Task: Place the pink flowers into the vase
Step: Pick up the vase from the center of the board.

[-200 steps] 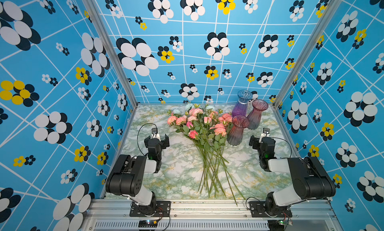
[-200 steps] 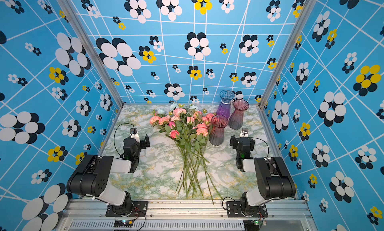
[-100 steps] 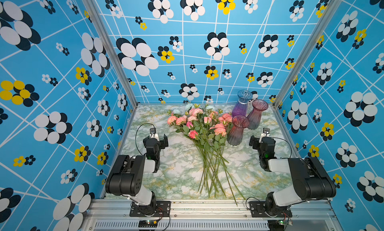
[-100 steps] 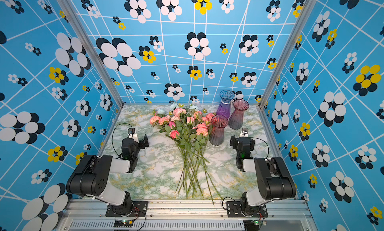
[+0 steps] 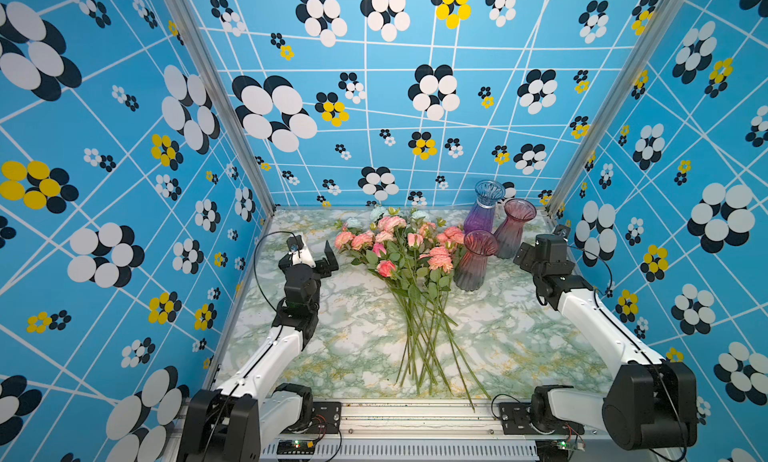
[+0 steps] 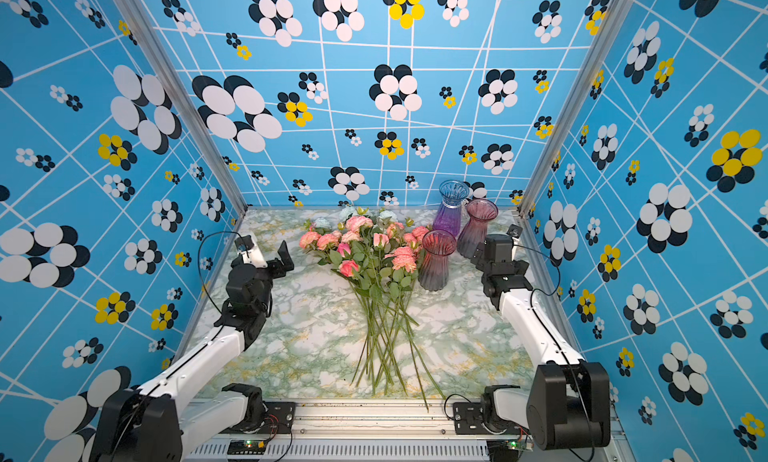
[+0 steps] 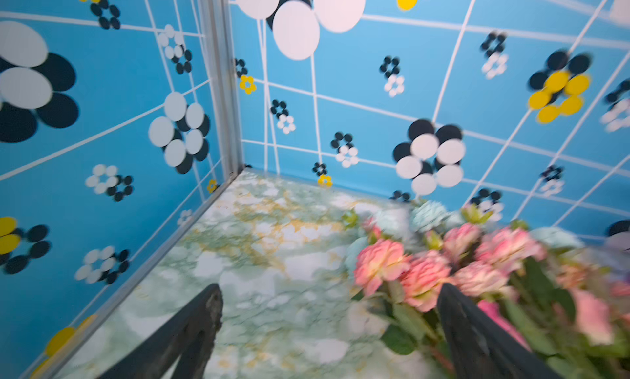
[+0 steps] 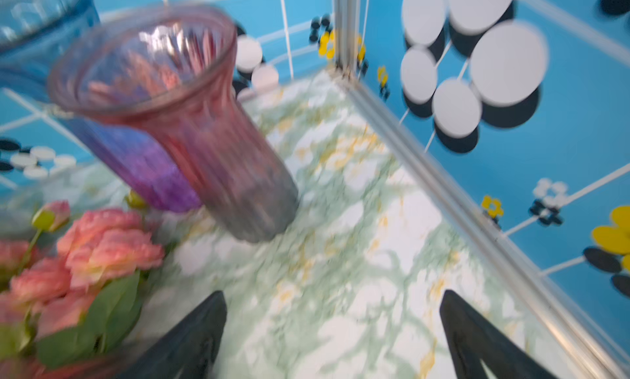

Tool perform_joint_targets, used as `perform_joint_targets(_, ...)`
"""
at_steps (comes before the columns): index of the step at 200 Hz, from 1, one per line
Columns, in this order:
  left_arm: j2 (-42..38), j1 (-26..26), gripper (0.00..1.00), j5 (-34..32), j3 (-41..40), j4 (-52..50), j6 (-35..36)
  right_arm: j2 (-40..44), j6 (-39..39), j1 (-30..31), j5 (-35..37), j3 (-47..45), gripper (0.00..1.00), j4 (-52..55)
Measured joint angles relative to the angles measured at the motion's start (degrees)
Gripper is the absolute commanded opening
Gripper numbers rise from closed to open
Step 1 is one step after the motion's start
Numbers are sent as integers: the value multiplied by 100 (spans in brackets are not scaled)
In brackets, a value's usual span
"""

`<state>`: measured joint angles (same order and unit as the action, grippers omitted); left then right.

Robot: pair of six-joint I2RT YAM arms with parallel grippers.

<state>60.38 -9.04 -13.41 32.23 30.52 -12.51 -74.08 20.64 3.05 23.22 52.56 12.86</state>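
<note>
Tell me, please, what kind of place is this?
Probably a robot test booth, not a home: the left arm and right arm bolted to a metal rail, blue flower-print walls on three sides, a marble-look table.

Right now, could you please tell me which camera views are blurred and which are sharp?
Both top views are sharp and evenly lit, with no harsh shadows, though wide-angle perspective splays the walls; the pink flowers read clearly there. The left wrist view is blurred, worst around those flowers; the right wrist view is smeared throughout, streaking the pinkish vase.
</note>
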Motion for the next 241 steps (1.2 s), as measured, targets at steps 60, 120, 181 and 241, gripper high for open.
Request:
perform_joint_targets(60, 1172, -815, 100, 3097, 2422, -1019, -1626, 317, 83, 0, -966, 1001, 99, 1513)
perform_joint_targets(120, 4098, -2778, 99, 3292, 6695, -3762, -643, 348, 61, 0, -1200, 1567, 99, 2218)
perform_joint_targets(181, 6738, -2900, 92, 3182, 9816, -6620, -643, 225, -48, 0, -1353, 1945, 99, 2520)
perform_joint_targets(241, 7230, -3174, 83, 3141, 10607, -7434, -706, 22, -46, 0, -1670, 2024, 99, 2592)
